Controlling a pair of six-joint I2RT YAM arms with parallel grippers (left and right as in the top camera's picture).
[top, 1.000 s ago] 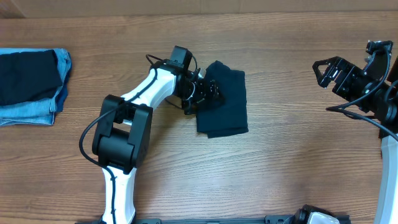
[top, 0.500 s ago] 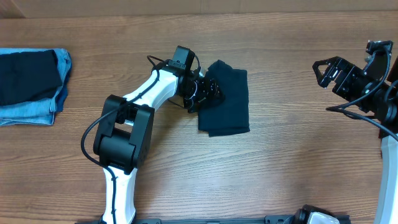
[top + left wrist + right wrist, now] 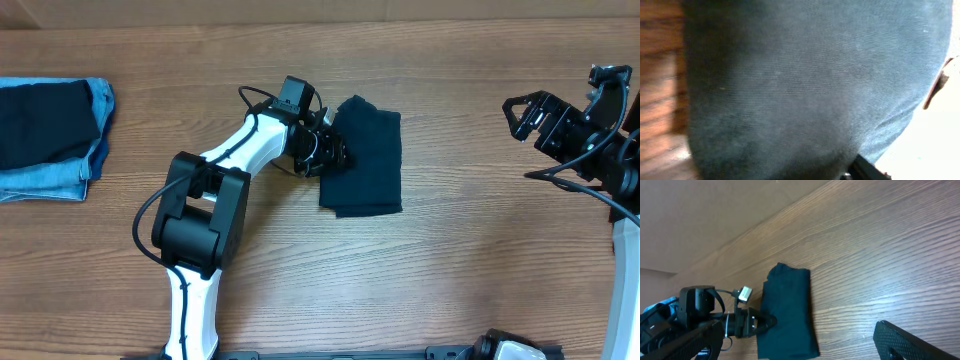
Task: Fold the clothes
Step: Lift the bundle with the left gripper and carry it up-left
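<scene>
A folded dark navy shirt lies on the wooden table near the middle. My left gripper is at the shirt's left edge, its fingers half open and closing. In the left wrist view the navy cloth fills nearly the whole frame, right up against the camera. The right wrist view shows the same shirt with the left gripper closing at its left side. My right gripper hangs open at the far right, well away from the shirt, with nothing between its fingers.
A stack of folded clothes, dark navy on top of light blue denim, sits at the table's left edge. The left arm stretches from the front edge up to the shirt. The table's back edge runs along the top.
The left gripper has slid a little right into the shirt's edge and its jaws are closing. The shirt has shifted slightly right. The right arm has not moved.
</scene>
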